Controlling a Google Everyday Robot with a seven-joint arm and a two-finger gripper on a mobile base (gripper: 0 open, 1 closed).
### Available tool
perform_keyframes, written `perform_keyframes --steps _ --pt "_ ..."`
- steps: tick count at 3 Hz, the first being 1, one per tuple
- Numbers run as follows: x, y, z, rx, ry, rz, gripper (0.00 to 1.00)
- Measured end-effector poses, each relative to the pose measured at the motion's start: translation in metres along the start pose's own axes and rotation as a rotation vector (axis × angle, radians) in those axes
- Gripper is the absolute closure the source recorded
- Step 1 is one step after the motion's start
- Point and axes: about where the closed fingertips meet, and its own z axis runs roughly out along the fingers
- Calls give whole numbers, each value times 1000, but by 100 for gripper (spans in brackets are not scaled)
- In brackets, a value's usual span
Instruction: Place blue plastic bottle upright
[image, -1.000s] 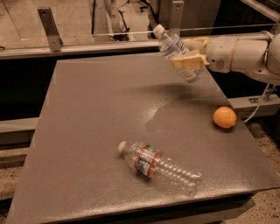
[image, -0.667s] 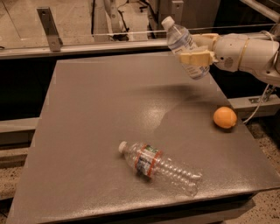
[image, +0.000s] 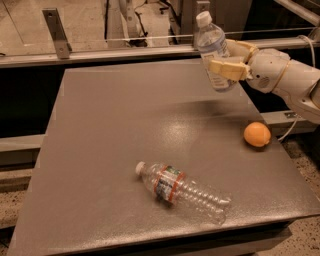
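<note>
The blue plastic bottle (image: 212, 47) has a white cap and a white-and-blue label. It hangs nearly upright, cap up and tilted slightly left, above the far right part of the grey table (image: 115, 130). My gripper (image: 225, 62) comes in from the right and is shut on the bottle's middle and lower body. The bottle's base is well above the table surface.
A clear ribbed bottle (image: 182, 191) with a red-orange and green label lies on its side near the table's front. An orange (image: 257, 134) sits at the right edge. A metal rail (image: 100, 52) and glass run behind the table.
My gripper has turned the blue bottle from leaning with its cap up to the left to nearly upright. It has also lifted slightly.
</note>
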Motion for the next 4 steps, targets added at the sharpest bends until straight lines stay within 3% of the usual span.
perform_keyframes --steps 1,3,4 --pt "-5 4 -2 -18 -77 4 100" --pt "27 17 -27 -61 -170 99 100" --pt "35 16 -39 -85 -179 124 100"
